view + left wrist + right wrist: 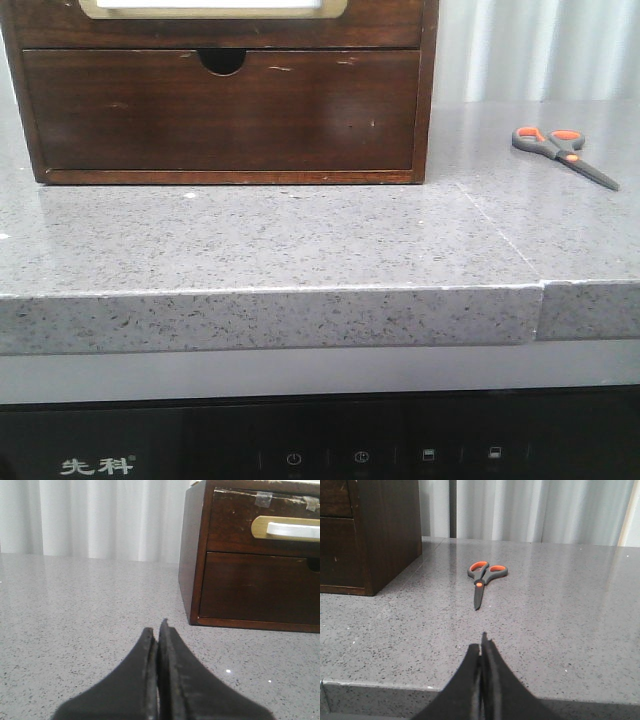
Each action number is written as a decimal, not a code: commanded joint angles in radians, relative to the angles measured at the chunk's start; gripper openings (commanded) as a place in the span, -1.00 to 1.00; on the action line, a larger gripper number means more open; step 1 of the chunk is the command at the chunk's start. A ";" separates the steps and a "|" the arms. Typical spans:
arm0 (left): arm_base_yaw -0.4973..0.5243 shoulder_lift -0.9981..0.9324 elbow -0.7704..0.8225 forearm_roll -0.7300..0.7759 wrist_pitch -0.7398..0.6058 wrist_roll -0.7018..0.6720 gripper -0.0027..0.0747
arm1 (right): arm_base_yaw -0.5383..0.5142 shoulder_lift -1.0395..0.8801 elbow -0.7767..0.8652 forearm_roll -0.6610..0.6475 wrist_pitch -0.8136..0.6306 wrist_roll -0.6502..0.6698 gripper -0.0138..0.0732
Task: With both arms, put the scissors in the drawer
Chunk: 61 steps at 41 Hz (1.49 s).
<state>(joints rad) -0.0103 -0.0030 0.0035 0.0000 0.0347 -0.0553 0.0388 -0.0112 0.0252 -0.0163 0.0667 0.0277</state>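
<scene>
In the wrist views the left fingers (159,630) and the right fingers (483,642) are each pressed together with nothing between them, poised above the grey speckled table (300,240). Farther out in the front view, at about 2 o'clock, the scissors (563,153) lie flat on the table, closed, well apart from the wooden cabinet (225,100) at 11 o'clock. The drawer (265,527), with its brass-coloured frame, is the cabinet's upper one, pushed in flush above the notched lower drawer (220,110).
</scene>
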 commanded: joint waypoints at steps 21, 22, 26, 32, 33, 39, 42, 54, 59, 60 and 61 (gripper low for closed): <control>-0.004 -0.017 0.026 0.000 -0.088 -0.001 -0.98 | 0.000 -0.016 0.002 -0.010 -0.090 -0.008 -0.84; -0.004 -0.017 0.026 0.000 -0.088 -0.001 -0.98 | 0.000 -0.016 0.002 -0.010 -0.097 -0.008 -0.84; -0.004 -0.017 0.026 0.000 -0.105 -0.001 -0.98 | 0.000 -0.016 0.001 -0.010 -0.122 -0.007 -0.84; -0.004 -0.017 0.011 0.000 -0.219 -0.001 -0.98 | 0.000 -0.016 -0.048 -0.010 -0.109 -0.007 -0.84; -0.004 -0.017 0.002 0.000 -0.229 -0.001 -0.98 | 0.000 -0.015 -0.067 -0.010 -0.098 -0.007 -0.84; -0.004 -0.016 -0.125 0.000 -0.165 -0.001 -0.98 | 0.000 -0.015 -0.199 -0.019 0.034 -0.007 -0.84; -0.004 -0.014 -0.226 0.000 -0.054 -0.001 -0.98 | 0.000 -0.015 -0.269 -0.039 0.093 -0.007 -0.84; -0.004 0.061 -0.586 0.023 0.231 -0.001 -0.98 | 0.000 0.117 -0.576 -0.072 0.367 -0.007 -0.84; -0.004 0.164 -0.708 0.023 0.332 -0.001 -0.98 | 0.000 0.236 -0.693 -0.072 0.471 -0.007 -0.84; -0.004 0.189 -0.724 0.023 0.351 -0.001 -0.98 | 0.000 0.255 -0.715 -0.072 0.489 -0.007 -0.84; -0.004 0.213 -0.743 0.023 0.376 -0.001 -0.98 | 0.000 0.280 -0.731 -0.072 0.513 -0.007 -0.84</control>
<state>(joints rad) -0.0103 0.1249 -0.6596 0.0221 0.3991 -0.0553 0.0388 0.1834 -0.6213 -0.0749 0.5775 0.0277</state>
